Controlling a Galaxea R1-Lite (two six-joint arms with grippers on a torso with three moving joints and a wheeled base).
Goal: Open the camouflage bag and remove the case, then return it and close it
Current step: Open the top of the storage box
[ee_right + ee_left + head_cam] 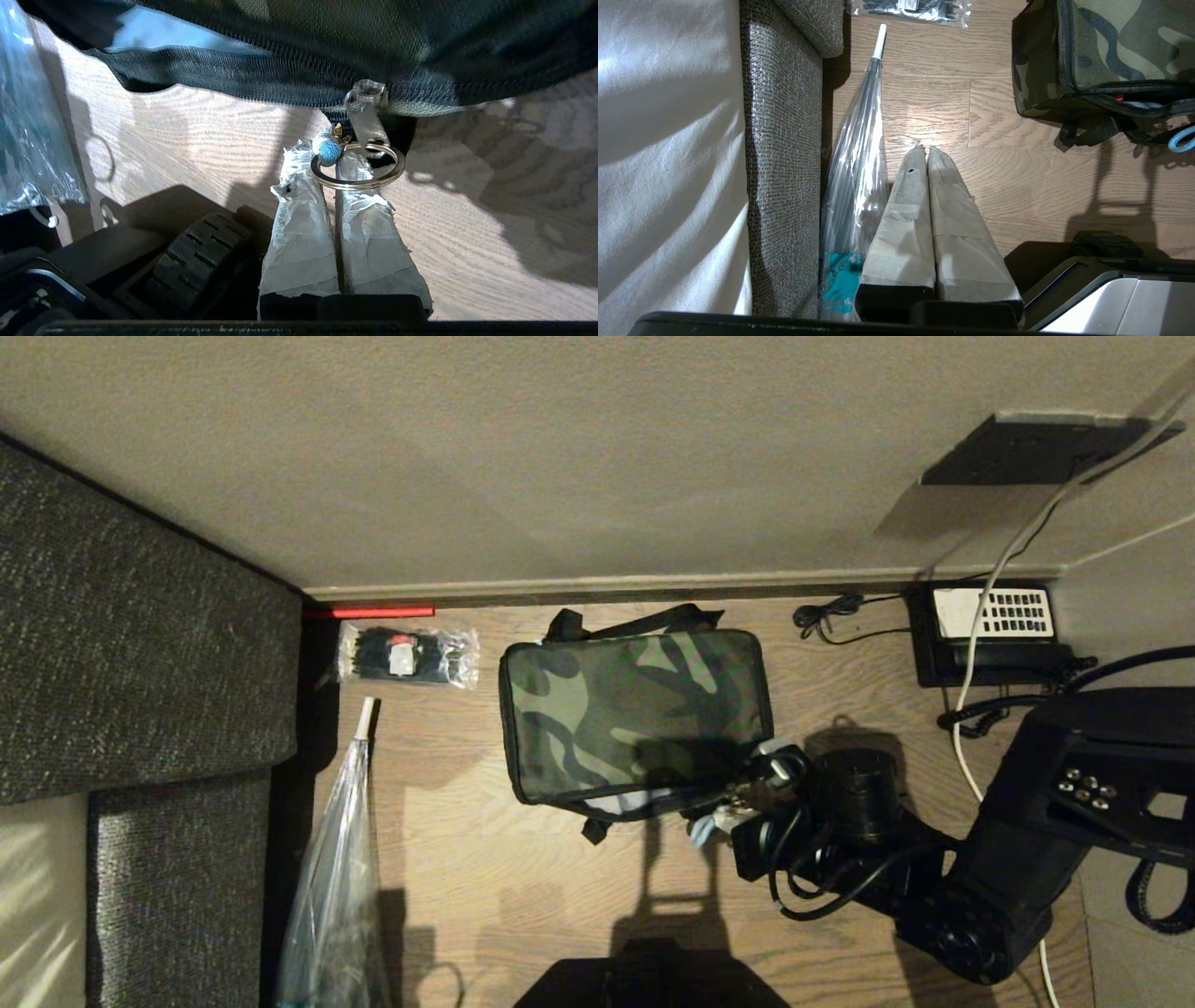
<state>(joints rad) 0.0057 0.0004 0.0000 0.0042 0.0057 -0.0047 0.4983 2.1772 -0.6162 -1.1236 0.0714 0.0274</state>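
Note:
The camouflage bag (635,714) lies flat on the wood floor, and its black strap handles (635,621) are at the far side. Along its near edge the zip gapes a little, showing pale lining (621,803) and a bit of red (1119,97). At the bag's near right corner, my right gripper (747,793) is shut on the zip pull's metal ring (364,185) and its blue bead (325,149); its tips (334,156) sit just under the bag's black edging (243,77). The case is hidden. My left gripper (923,150) hangs shut and empty above the floor, left of the bag.
A clear packet of black ties (408,655) lies to the left of the bag, and a folded clear umbrella (341,859) lies along the grey sofa (140,644). A black telephone (994,635) with cables (845,616) sits at the far right by the wall.

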